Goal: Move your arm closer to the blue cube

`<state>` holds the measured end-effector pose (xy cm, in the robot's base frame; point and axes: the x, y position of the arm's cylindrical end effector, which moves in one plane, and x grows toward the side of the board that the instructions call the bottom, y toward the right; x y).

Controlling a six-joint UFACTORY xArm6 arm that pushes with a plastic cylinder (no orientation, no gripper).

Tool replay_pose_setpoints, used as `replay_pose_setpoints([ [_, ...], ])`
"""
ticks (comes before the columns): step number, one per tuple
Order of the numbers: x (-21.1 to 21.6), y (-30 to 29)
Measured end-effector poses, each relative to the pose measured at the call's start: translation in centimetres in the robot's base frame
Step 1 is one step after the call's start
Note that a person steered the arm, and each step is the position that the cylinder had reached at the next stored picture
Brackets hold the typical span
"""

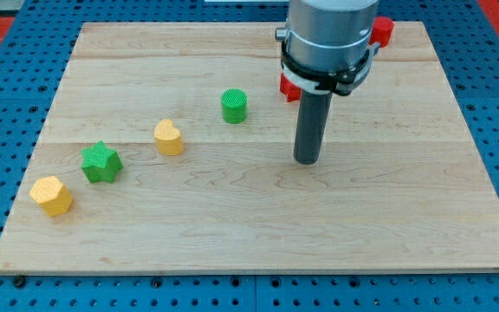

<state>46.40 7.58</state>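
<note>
No blue cube shows in the camera view; the arm's body may hide it. My tip (307, 160) rests on the wooden board (249, 225), right of the middle. A green cylinder (234, 105) stands up and to the left of the tip. A yellow heart-shaped block (169, 137) lies further left. A green star (101, 162) and a yellow hexagonal block (52, 195) lie near the left edge. A red block (289, 87) is partly hidden behind the arm, just above the tip. Another red block (382, 31) sits at the top right.
The board lies on a blue pegboard (7, 104). The arm's grey body (329, 39) covers part of the board's top middle.
</note>
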Motion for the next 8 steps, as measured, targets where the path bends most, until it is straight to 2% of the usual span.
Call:
replay_pose_setpoints([
  [2, -0.4, 1.2],
  [3, 0.2, 0.4],
  [4, 2.9, -0.5],
  [5, 1.9, -2.8],
  [6, -2.4, -6.0],
  [7, -3.0, 0.3],
  [8, -9.3, 3.3],
])
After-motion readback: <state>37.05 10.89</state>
